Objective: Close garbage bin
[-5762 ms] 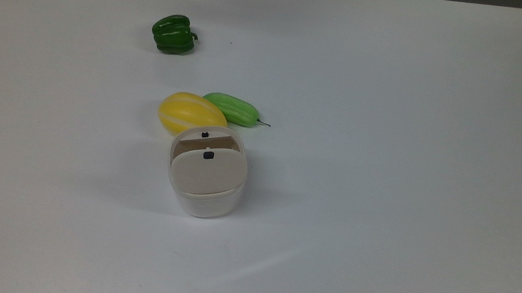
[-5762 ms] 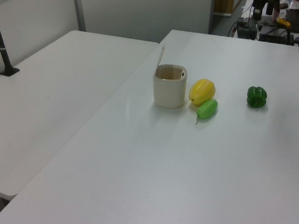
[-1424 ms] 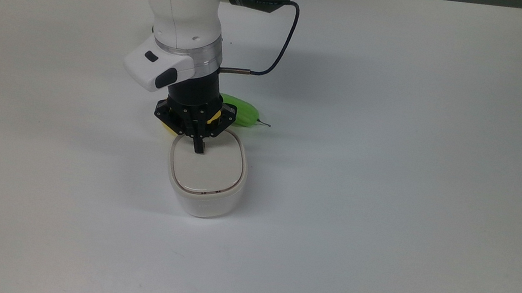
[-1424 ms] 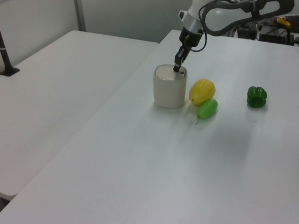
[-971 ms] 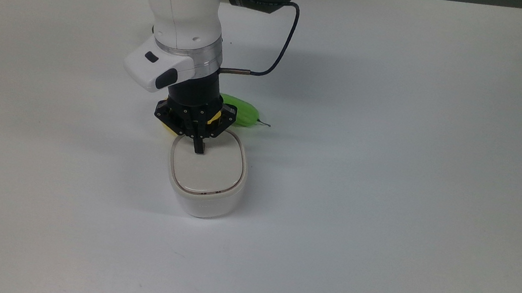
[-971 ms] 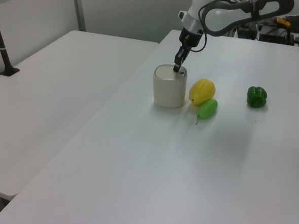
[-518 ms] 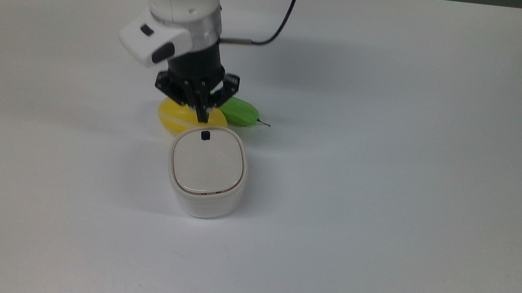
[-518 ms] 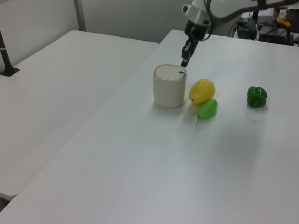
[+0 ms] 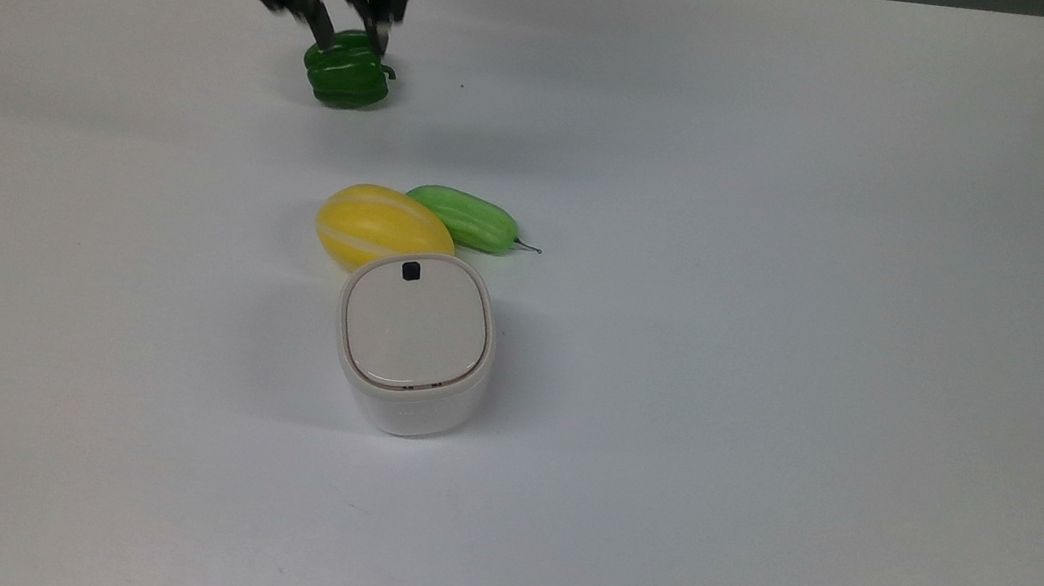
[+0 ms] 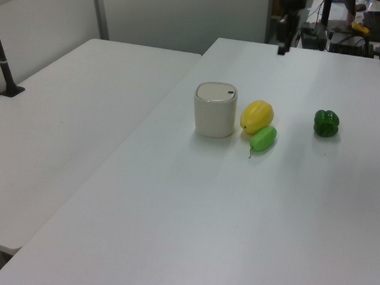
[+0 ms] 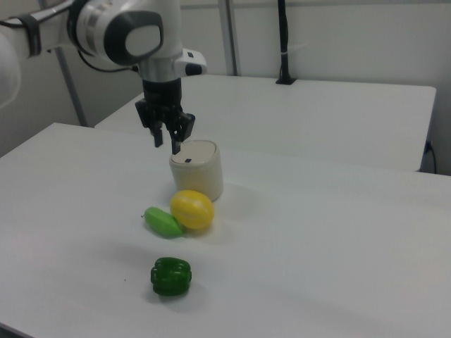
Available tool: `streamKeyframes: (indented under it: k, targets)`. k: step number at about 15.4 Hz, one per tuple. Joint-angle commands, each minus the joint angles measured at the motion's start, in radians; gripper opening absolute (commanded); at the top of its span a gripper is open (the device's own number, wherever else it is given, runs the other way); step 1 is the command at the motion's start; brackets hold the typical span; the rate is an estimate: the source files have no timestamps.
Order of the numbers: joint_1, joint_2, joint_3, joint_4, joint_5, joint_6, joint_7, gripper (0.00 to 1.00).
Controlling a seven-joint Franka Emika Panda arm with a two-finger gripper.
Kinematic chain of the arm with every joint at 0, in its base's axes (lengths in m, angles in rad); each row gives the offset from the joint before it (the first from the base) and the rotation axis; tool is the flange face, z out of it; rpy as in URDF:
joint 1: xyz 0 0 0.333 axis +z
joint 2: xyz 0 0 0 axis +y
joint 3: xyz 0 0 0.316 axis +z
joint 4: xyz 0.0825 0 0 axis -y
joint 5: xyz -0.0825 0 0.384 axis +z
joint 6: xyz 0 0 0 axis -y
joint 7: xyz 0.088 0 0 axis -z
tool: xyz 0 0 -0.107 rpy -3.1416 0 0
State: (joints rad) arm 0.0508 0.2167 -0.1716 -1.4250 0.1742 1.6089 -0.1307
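White table (image 9: 774, 367): a broad plain top carrying every loose item; in the left view a second white table (image 10: 62, 128) stands beside it on the left view's left.
Garbage bin (image 9: 412, 351): nearest of the items to the top view's bottom edge, a small white tub with a rounded-rectangle outline, standing upright near the middle of the table.
Lid (image 9: 416, 324): beige, lying flat and level inside the rim of the tub, so the bin is closed; a small black button (image 9: 410, 270) sits at the lid's far edge, on the side towards the melon.
Yellow melon (image 9: 381, 228): just behind the bin in the top view, touching or almost touching its far wall; in the right view it lies in front of the tub.
Light green cucumber (image 9: 465, 218): lying against the melon on the top view's right, its thin stem pointing towards the top view's right.
Green bell pepper (image 9: 347, 68): well apart from the other three, farther up the table in the top view, lying on its side.
Gripper (image 9: 348, 36): black, at the far end in the top view, raised above the table and well away from the bin, its tips seen over the pepper's upper edge; the two fingers stand apart with a clear gap and hold nothing.
Arm (image 11: 151, 35): white with a dark wrist section, reaching in from the right view's upper left, gripper pointing down.
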Motion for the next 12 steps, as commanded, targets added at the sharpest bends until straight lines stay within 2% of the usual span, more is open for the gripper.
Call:
streamKeyframes:
  k: [1, 6, 8, 12]
  targets:
    - [-0.012, -0.08, -0.003, -0.031, -0.05, -0.104, 0.019, 1.0]
    - [0.0, -0.099, 0.003, -0.029, -0.151, -0.141, 0.205, 1.0]
    - [0.001, -0.099, 0.007, -0.029, -0.189, -0.139, 0.212, 1.0]
    - [0.001, -0.099, 0.009, -0.029, -0.19, -0.141, 0.217, 1.0]
